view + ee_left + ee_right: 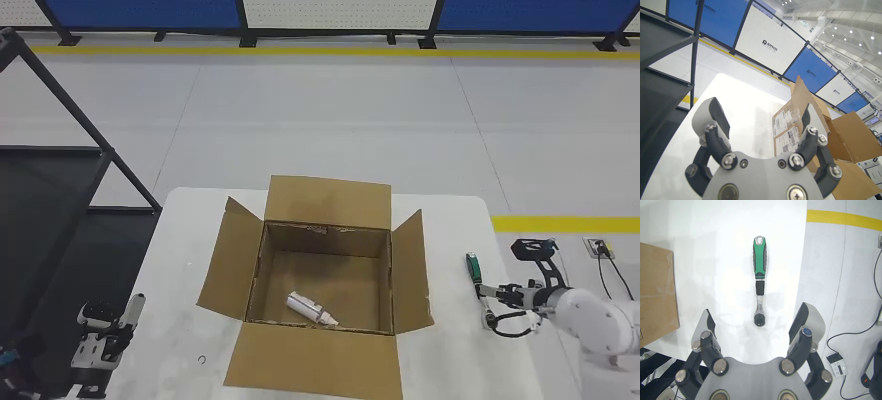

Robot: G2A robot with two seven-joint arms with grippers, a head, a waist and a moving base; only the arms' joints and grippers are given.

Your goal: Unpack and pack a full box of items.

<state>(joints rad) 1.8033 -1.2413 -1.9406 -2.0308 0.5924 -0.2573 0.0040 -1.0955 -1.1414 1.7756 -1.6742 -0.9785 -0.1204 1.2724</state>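
An open cardboard box stands mid-table with all flaps spread; its side and flaps also show in the left wrist view. A white tube-like bottle lies on the box floor. A green-handled ratchet wrench lies flat on the white table right of the box. My right gripper hovers open just above the wrench's metal head, nothing between its fingers. Open and holding nothing, my left gripper sits at the table's front left corner, pointed toward the back and slightly upward.
A dark metal shelf frame stands left of the table. Right of the table's edge, cables and a small black device lie on the floor. A box flap lies left of the wrench. A tiny dark mark lies near the front-left.
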